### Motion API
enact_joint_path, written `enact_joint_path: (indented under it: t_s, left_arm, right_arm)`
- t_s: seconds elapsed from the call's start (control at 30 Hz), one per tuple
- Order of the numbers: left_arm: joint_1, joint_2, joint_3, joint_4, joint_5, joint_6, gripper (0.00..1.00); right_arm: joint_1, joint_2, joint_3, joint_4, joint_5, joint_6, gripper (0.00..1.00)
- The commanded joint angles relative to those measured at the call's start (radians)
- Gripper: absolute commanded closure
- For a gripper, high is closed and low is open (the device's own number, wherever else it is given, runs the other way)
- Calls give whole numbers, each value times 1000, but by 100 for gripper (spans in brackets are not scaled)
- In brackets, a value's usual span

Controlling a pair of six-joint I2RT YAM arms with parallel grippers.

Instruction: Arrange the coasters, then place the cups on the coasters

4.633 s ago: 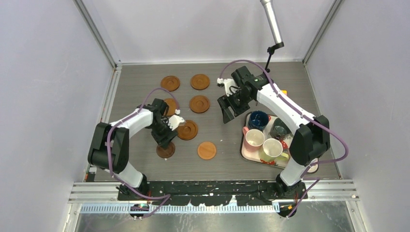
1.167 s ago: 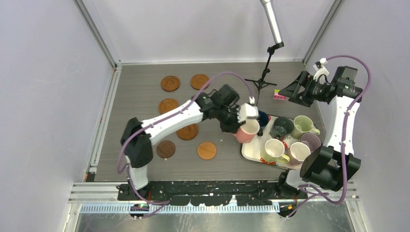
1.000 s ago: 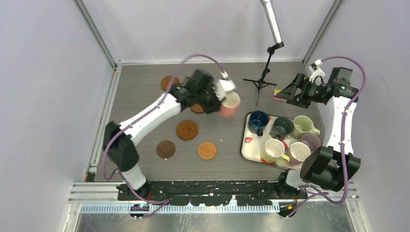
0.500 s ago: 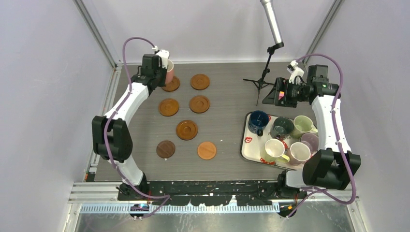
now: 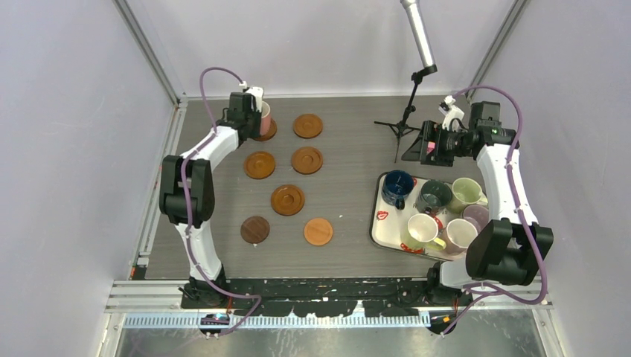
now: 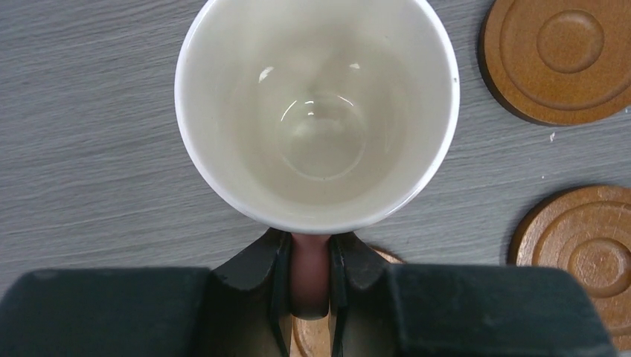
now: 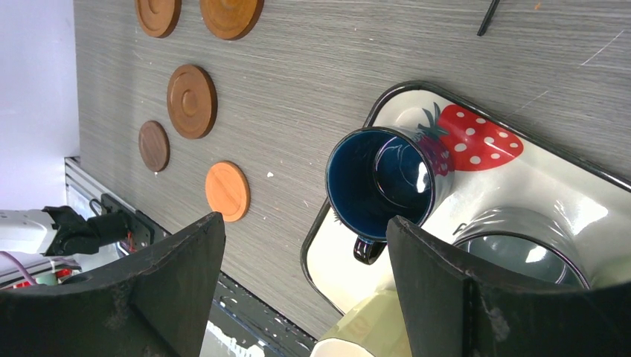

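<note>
Tabletop (image 5: pixel 350 186) of grey wood grain carries everything, and both arms are stretched to its far side: left arm (image 5: pixel 212 149) up into the far-left corner, right arm (image 5: pixel 506 178) bent over the far right, close to a black tripod stand (image 5: pixel 402 126). White strawberry-print tray (image 5: pixel 377 227) sits at the near right and it's crowded. Dark blue cup (image 5: pixel 397 184), dark grey cup (image 5: pixel 431 197) and light green cup (image 5: pixel 466 192) line its far side, pale yellow cup (image 5: pixel 420 229) and cream-pink cup (image 5: pixel 460 234) sit nearer, and a purple cup (image 5: pixel 476 216) is tucked at the right edge. Over to the action: left gripper (image 6: pixel 310 256) has its fingers clamped on the handle of the pink cup (image 6: pixel 316 111), upright, mouth up, right over the far-left coaster (image 6: pixel 311 341). A brown sliver shows between the fingers, but whether the base touches the disc, can't tell. Right gripper (image 7: pixel 305 275) hangs above the table just beyond the tray's far edge, fingers spread wide, nothing between them. Six bare coasters (image 5: pixel 306 160) lie across the left half, all apart from each other, with the dark coaster (image 5: pixel 255 229) and the orange coaster (image 5: pixel 318 231) nearest the bases.
</note>
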Motion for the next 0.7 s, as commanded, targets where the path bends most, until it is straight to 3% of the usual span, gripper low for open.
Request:
enact_joint_path:
  t_s: [0.0, 0.43, 0.67]
  left_arm:
    - [27, 1, 39, 194, 40, -61, 100]
    - [59, 61, 16, 331, 125, -63, 100]
    - [59, 88, 37, 328, 128, -55, 100]
  right_arm:
    - [1, -11, 7, 39, -30, -12, 16]
    - [-1, 0, 8, 40, -31, -12, 16]
    - [-1, 10, 12, 40, -30, -12, 16]
